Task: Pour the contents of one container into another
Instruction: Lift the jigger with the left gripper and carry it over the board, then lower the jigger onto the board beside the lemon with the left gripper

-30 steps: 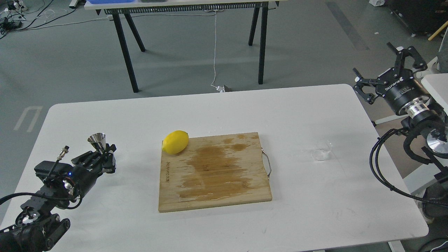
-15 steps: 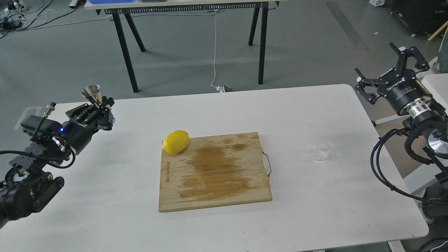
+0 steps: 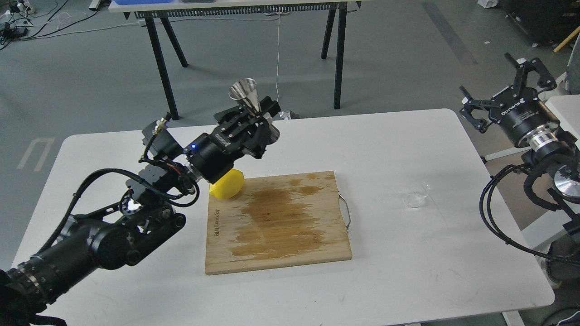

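My left gripper is shut on the steel jigger, which it holds tilted in the air above the table's far middle, behind the lemon. The small clear cup stands on the white table, to the right of the cutting board and far from the jigger. Beyond the table's right edge, my right gripper is raised with its fingers spread and nothing between them.
A wooden cutting board with wet stains and a metal handle lies in the middle of the table. A yellow lemon rests at its far left corner, partly behind my left wrist. Another table's black legs stand on the floor behind.
My left arm has carried the jigger up off the table's left side and rightward to above the far middle. The right gripper and the cup have stayed where they were.
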{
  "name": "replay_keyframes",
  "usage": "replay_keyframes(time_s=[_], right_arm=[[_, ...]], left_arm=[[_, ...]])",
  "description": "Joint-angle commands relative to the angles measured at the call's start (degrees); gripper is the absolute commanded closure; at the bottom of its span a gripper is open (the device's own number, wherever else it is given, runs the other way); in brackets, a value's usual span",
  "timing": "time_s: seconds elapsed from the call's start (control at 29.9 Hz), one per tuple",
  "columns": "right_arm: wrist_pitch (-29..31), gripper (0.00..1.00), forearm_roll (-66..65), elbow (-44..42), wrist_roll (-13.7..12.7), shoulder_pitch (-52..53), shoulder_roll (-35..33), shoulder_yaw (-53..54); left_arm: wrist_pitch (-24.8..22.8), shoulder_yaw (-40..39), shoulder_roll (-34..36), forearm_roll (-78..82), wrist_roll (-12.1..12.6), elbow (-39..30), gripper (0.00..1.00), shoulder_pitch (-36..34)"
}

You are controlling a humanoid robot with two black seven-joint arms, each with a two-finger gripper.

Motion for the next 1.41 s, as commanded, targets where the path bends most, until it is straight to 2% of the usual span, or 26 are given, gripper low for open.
replay_keyframes(time_s=[0.0, 0.13, 0.27, 0.4, 0.67, 0.87, 1.24, 1.37], right_arm=[[0.0, 0.01, 0.01, -0.4, 0.0, 0.3, -0.52, -0.54], [0.0, 0.01, 0.01, -0.4, 0.0, 0.73, -0.53, -0.81], [0.0, 0.01, 0.01, -0.4, 0.0, 0.82, -0.53, -0.9], [0.0, 0.01, 0.01, -0.4, 0.0, 0.82, -0.7, -0.9], [0.0, 0.01, 0.01, -0.31, 0.0, 0.74, -0.79, -0.81], [0.0, 0.01, 0.01, -0.31, 0.0, 0.74, -0.44, -0.81], [0.0, 0.01, 0.09, -0.22, 0.0, 0.56, -0.79, -0.63], [0.0, 0.01, 0.09, -0.14, 0.0, 0.56, -0.79, -0.63]], left_arm=[[0.0, 1.58, -6.04, 4.86, -0.01, 2.06, 0.95, 2.43], [0.0, 3.07, -10.37, 9.44, -0.01, 8.56, 0.95, 4.64], [0.0, 7.37, -10.37, 9.8, -0.01, 15.15, 0.95, 5.17], [0.0, 8.35, -10.37, 9.71, -0.01, 21.39, 0.95, 5.08], [0.0, 8.79, -10.37, 9.62, -0.01, 24.66, 0.93, 5.08], [0.0, 8.79, -10.37, 9.54, -0.01, 24.83, 0.84, 5.08], [0.0, 8.88, -10.37, 9.71, -0.01, 25.01, 0.54, 5.08], [0.0, 8.96, -10.37, 9.62, -0.01, 25.01, 0.49, 5.08]])
